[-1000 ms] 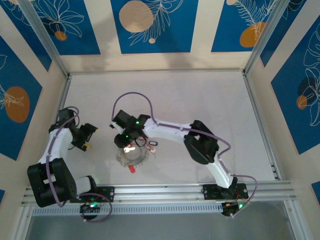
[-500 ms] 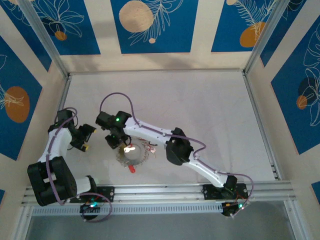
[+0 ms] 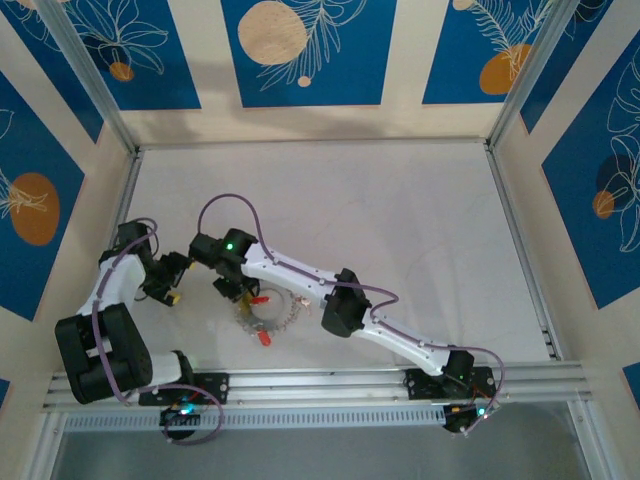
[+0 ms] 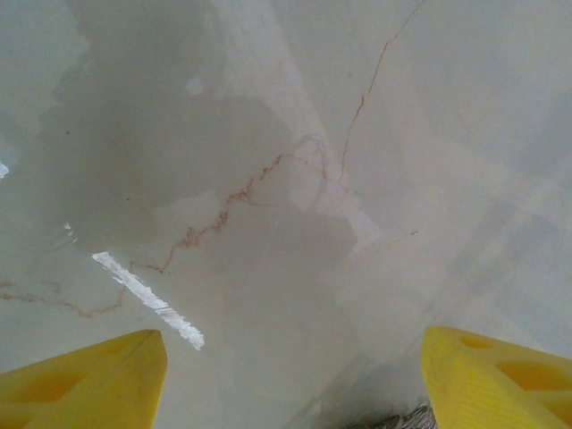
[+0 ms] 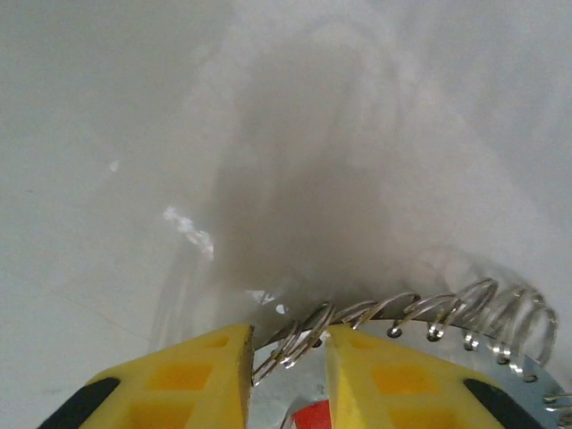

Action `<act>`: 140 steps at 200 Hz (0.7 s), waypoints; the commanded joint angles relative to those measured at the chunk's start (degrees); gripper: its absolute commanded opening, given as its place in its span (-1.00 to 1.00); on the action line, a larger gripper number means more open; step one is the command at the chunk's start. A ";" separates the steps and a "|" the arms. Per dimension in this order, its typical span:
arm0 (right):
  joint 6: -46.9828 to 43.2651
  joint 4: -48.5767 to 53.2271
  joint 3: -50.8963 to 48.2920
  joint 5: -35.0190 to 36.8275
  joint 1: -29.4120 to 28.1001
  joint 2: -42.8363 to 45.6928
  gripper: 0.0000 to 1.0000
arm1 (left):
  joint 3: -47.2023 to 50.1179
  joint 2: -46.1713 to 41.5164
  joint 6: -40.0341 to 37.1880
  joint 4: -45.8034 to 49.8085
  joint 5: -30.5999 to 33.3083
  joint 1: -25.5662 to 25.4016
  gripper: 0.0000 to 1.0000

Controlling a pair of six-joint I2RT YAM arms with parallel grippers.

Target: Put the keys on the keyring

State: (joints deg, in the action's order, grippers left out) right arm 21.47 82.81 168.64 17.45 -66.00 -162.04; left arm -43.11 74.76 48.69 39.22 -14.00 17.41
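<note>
The keyring (image 3: 268, 312) lay flat on the counter (image 3: 400, 220) near the front, a red-headed key (image 3: 264, 338) just beside it. It was likely light, stiff, slippery metal, best taken by its coiled rim. The right end effector (image 5: 288, 347) straddled that rim, its fingers narrowly apart, though I could not tell if it pinched; the left end effector (image 4: 293, 350) hung spread wide.

Bright, even overhead light on the worktop (image 3: 400, 220). I get a glare streak at the left wrist, a soft broad shadow and hazy focus at the right, and the keyring (image 5: 483, 357) glinting.

This is a robot lab cell. Its blue leaf-printed wall panels (image 3: 350, 60) and a silver aluminium rail (image 3: 320, 380) at 6 o'clock enclose the pale marbled tabletop (image 3: 400, 200).
</note>
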 commanded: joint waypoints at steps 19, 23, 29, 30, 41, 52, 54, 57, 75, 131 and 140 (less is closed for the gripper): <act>1.39 3.83 2.75 2.28 -0.71 -0.54 -0.45 | 1.03 0.24 -1.53 -0.27 -1.50 0.71 0.48; 1.31 3.72 2.78 2.31 -0.74 -0.64 -0.45 | 1.24 0.13 -1.49 -0.43 -1.55 0.69 0.48; 1.14 3.71 2.80 2.73 -0.92 -0.71 -0.46 | 1.34 0.25 -1.49 -0.67 -1.50 0.70 0.47; 1.13 3.69 2.77 2.79 -0.95 -0.73 -0.46 | 1.35 0.27 -1.53 -0.70 -1.44 0.70 0.47; 1.02 3.60 2.76 3.31 -1.02 -0.74 -0.51 | 1.04 0.63 -1.90 -0.43 -1.38 0.70 0.47; 0.99 3.78 2.78 3.09 -0.84 -0.69 -0.54 | 0.67 0.98 -2.02 -0.02 -1.47 0.70 0.47; 1.02 3.84 2.76 2.91 -0.87 -0.70 -0.54 | 0.66 0.99 -1.97 0.00 -1.53 0.70 0.47; 1.02 3.85 2.75 2.52 -0.81 -0.73 -0.55 | 0.73 0.92 -1.89 -0.03 -1.62 0.70 0.47; 1.04 4.29 2.69 0.76 -0.71 -0.94 -0.54 | 1.69 0.58 -1.08 -1.22 -2.08 0.70 0.47; -0.01 4.04 2.66 -1.71 -0.65 -1.62 -0.51 | 2.07 1.45 -0.74 -2.52 -3.04 0.70 0.45; 0.05 3.86 2.66 -1.58 -0.49 -1.62 -0.51 | 1.82 1.70 -1.13 -2.31 -2.93 0.70 0.45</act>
State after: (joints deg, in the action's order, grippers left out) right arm 21.43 84.88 169.90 18.13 -66.41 -162.23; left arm -42.04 75.99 47.64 37.28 -15.57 17.41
